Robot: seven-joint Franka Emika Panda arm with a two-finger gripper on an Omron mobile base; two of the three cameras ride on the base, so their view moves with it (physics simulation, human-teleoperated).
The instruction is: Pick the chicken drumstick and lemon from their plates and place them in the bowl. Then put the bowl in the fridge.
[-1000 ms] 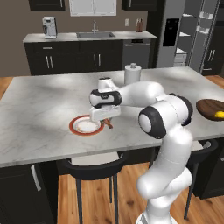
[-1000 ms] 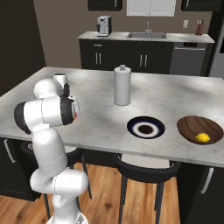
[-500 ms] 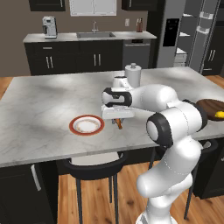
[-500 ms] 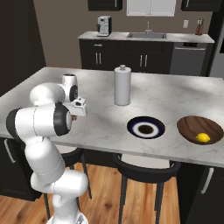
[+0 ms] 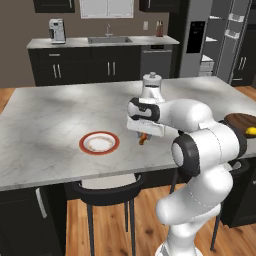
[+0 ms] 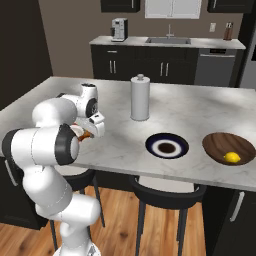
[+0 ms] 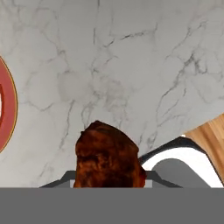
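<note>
I have the drumstick (image 5: 143,138) pinched in the gripper (image 5: 144,136), hanging just under the hand above the marble island (image 5: 50,115). In the hand view the golden-brown meat (image 7: 108,157) sits right at the gripper, with bare marble beneath it and the orange-rimmed plate (image 7: 6,109) cut by the left edge.

A second ago the hand was right at that plate, the drumstick at its right rim. Half a second ago it had cleared the plate and was over bare marble. Now it is further to the right again, and the orange plate (image 5: 99,142) lies well apart on the left of the hand, its white centre bare. From the right base view the same shift reads as the hand (image 6: 90,131) coming out from behind the arm's shoulder toward the middle of the island, with the drumstick (image 6: 86,135) showing below it.

The jaws have kept the same narrow grip throughout.

Nothing else has moved. The navy plate (image 6: 167,146) lies bare between the paper towel roll (image 6: 140,97) and the bowl (image 6: 229,146). The lemon (image 6: 231,157) rests inside the bowl, at the far right end of the island. The fridge (image 5: 210,37) stands open behind the island, white shelves showing.
</note>
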